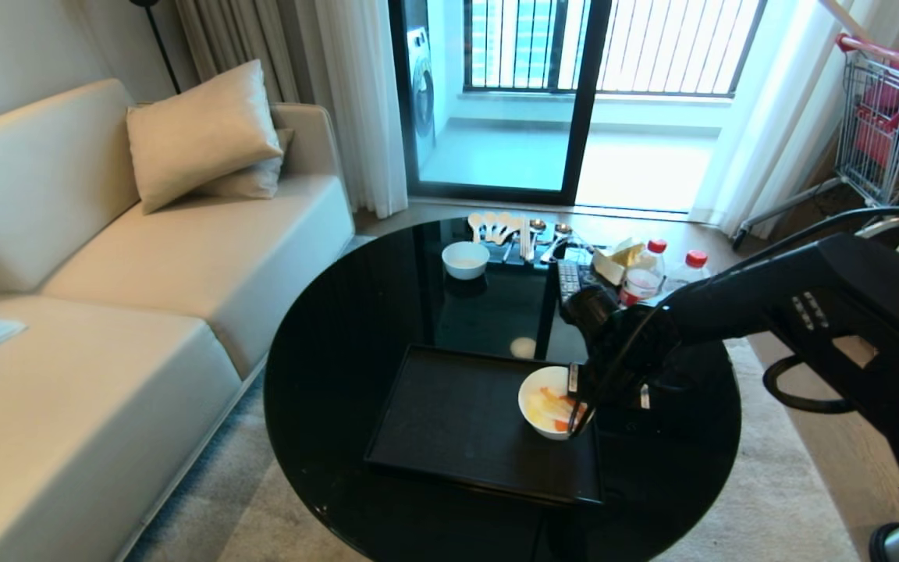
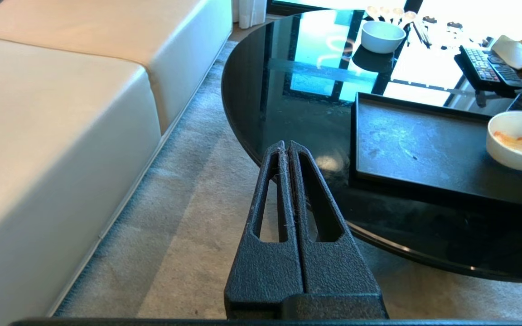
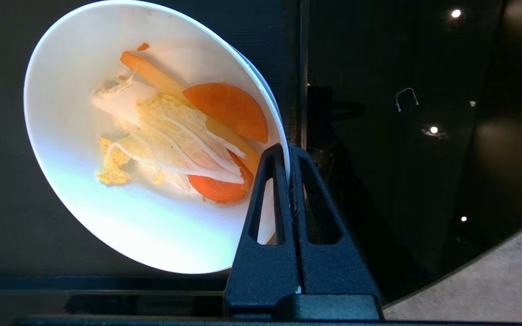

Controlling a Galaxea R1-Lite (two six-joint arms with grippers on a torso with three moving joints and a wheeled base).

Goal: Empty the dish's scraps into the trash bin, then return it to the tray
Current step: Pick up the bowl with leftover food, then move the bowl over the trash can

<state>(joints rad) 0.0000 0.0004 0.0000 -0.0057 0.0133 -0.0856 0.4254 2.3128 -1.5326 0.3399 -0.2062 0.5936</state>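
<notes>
On my left: sofa (image 1: pixel 106 312) with cushions (image 1: pixel 200 133). Left gripper (image 2: pixel 286 147) is parked raised off the round black glass surface (image 1: pixel 340 367), over the rug (image 2: pixel 188 253), fingers pressed together, nothing in them.

On the surface, the tray (image 1: pixel 449 421) sits at the near side. The dish (image 1: pixel 547 402) is at the tray's right end with the scraps (image 3: pixel 188 136) inside: orange carrot slices and pale cabbage pieces. In the right wrist view the dish looks tilted; I can't tell whether it's clear of the tray.

Right gripper (image 3: pixel 289 151) is pinching the dish's right rim, one finger inside, one outside.

Far side of the surface: small white bowl (image 1: pixel 465 259), a row of spoons (image 1: pixel 496 226), remote (image 1: pixel 568 277), two red-capped bottles (image 1: pixel 644 273).

Far right: shopping cart (image 1: pixel 890 133) by the curtain. Trash bin is partly in view at the bottom right corner of the head view.
</notes>
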